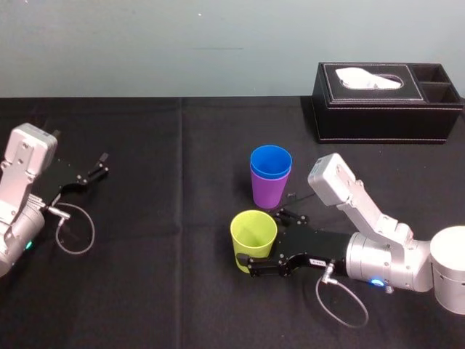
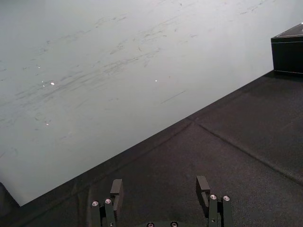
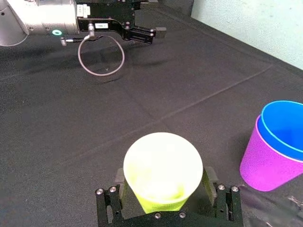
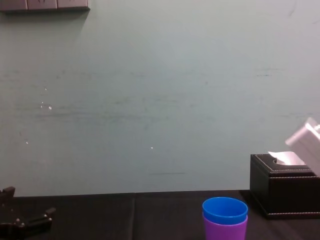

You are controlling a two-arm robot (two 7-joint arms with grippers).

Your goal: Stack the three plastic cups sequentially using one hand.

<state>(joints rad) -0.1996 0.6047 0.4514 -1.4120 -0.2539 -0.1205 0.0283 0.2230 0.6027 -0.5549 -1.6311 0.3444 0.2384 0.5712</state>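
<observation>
Right pincer (image 3: 163, 188) has the yellow-green cup (image 3: 162, 163) between its open fingers; left pincer (image 2: 159, 188) parked, spread wide.

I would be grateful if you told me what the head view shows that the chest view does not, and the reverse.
Head view's own: the yellow-green cup standing upright in front of the other cups, with the right gripper reaching around it. Chest view's own: grey panels high on the wall. Shared: the blue cup nested in the purple cup, the black tissue box behind them to the right, and the parked left gripper at the left.
</observation>
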